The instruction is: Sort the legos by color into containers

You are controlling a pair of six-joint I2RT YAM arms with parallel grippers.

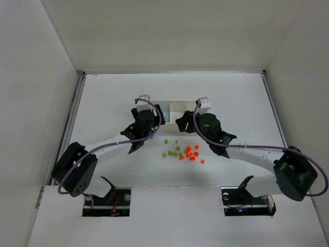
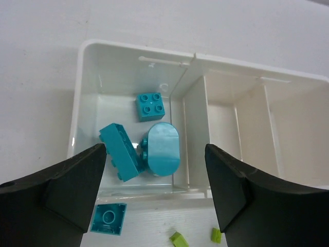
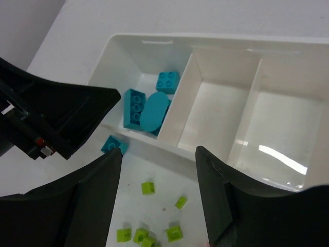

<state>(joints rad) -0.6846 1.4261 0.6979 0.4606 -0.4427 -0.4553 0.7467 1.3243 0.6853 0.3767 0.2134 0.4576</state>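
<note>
The white tray has three compartments. Its left compartment holds three teal legos; they also show in the right wrist view. The middle and right compartments hold no legos. One teal lego lies on the table just outside the tray's near wall. Green legos and orange legos lie loose in front of the tray. My left gripper is open and empty over the tray's near left wall. My right gripper is open and empty over the tray's near wall.
White walls enclose the table on the left, back and right. My left gripper's black finger shows in the right wrist view, close beside the tray's left end. The two arm bases stand at the near edge.
</note>
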